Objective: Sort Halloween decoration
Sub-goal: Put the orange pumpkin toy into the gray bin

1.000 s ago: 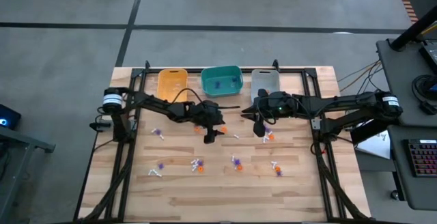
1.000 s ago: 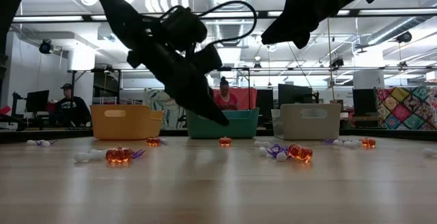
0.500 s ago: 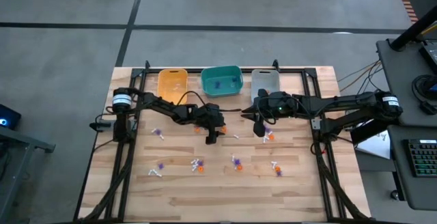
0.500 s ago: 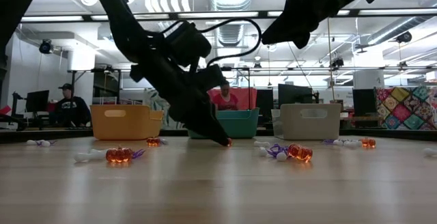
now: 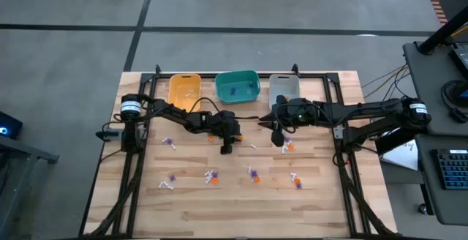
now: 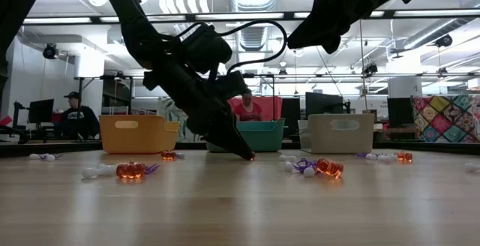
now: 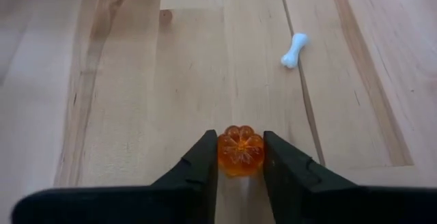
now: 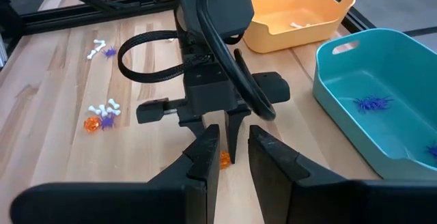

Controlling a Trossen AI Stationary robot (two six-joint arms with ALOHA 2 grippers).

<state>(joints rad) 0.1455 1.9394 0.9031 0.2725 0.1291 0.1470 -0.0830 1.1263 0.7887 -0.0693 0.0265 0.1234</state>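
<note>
The Halloween decoration lies scattered on the wooden table as tiny orange, purple and white trinkets (image 5: 212, 175). My left gripper (image 5: 226, 149) is down at the table's middle, slanting downward, shut on a small orange pumpkin (image 7: 240, 150). My right gripper (image 5: 276, 140) hangs higher, to the right of it, in front of the grey bin. Its fingers (image 8: 205, 149) stand a little apart with nothing between them. A white bone (image 7: 294, 50) lies beyond the pumpkin. My left gripper pinches the orange pumpkin's two opposite sides (image 7: 222, 150) between its fingertips. The fingers slant down from the table's left side. The pumpkin sits upright with its underside on the table, at the fingers' free ends (image 6: 246, 156).
Three bins stand in a row at the far edge: yellow (image 5: 184, 90), teal (image 5: 237, 86) with purple pieces inside, and grey (image 5: 284, 88). More trinkets lie near the front (image 5: 296, 180) and left (image 5: 170, 143). A black frame borders the table.
My left gripper has come down to the table at the orange pumpkin and has shut on it. The pumpkin stays where it lay.
</note>
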